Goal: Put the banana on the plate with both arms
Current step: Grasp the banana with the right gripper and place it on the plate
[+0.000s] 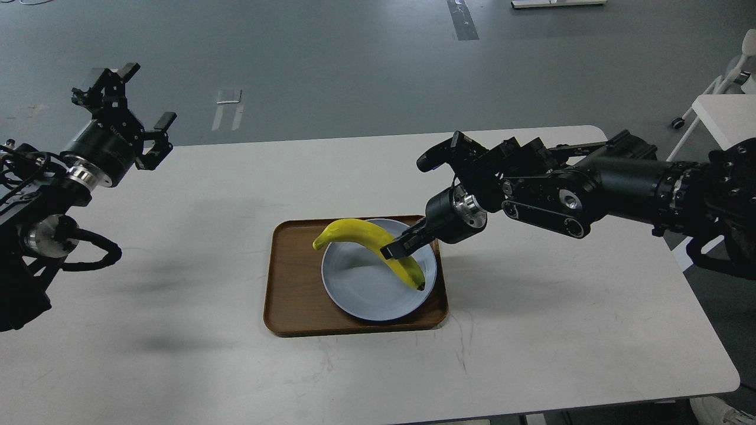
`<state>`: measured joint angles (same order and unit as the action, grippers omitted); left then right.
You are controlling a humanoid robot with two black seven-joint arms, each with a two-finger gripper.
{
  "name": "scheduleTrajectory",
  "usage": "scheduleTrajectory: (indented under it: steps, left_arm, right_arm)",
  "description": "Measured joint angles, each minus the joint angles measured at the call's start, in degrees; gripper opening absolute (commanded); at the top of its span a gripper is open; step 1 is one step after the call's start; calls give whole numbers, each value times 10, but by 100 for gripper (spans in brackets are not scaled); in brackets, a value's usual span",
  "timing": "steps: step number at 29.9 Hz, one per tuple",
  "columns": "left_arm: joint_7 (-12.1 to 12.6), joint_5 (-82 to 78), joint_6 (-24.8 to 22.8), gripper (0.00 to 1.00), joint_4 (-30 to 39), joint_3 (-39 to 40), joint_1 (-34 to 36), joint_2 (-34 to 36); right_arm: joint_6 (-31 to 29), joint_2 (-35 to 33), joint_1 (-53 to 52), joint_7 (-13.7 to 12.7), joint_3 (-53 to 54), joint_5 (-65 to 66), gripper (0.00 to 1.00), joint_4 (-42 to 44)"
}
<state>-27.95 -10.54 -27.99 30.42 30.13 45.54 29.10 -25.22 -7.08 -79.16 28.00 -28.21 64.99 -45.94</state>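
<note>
right claw (394, 249) clamped on banana (366, 239), lowering it onto plate (354, 289) | left claw (127, 112) spread apart, idle

White table (531, 330) with rounded corners on a grey floor (331, 65). Beyond the table, pale floor markings (228, 109) and a dark strip (462, 20); to its right, a white wheeled stand (717, 100).
</note>
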Motion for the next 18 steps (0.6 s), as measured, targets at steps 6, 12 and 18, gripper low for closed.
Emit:
scheduleTrajectory:
  steps: [6, 12, 18]
  left_arm:
    - [0, 0, 0, 100, 0, 0, 0, 0]
    - [0, 0, 0, 100, 0, 1, 0, 1]
    - [1, 0, 0, 100, 0, 1, 1, 1]
  right_arm:
    - [3, -5, 7, 0, 7, -5, 97, 1]
    - [4, -56, -3, 0, 67, -58, 98, 1]
    - [5, -163, 15, 0, 198, -167, 99, 1]
